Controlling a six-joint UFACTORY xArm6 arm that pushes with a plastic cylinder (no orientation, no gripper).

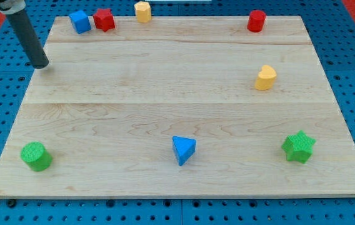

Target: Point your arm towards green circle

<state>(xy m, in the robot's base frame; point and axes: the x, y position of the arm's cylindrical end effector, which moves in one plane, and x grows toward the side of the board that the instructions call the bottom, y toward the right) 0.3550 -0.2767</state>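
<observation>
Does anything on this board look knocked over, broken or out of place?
Nothing looks broken or spilled. The yellow block at the view's top straddles the board edge. My tip rests at the board's left edge, far above the green circle.

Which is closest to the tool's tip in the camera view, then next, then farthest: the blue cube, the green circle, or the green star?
From my tip:
1. Blue cube, top left.
2. Green circle, bottom left.
3. Green star, bottom right.

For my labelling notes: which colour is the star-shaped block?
Green. The star block shows clearly in the camera view, near the view's bottom right.
</observation>
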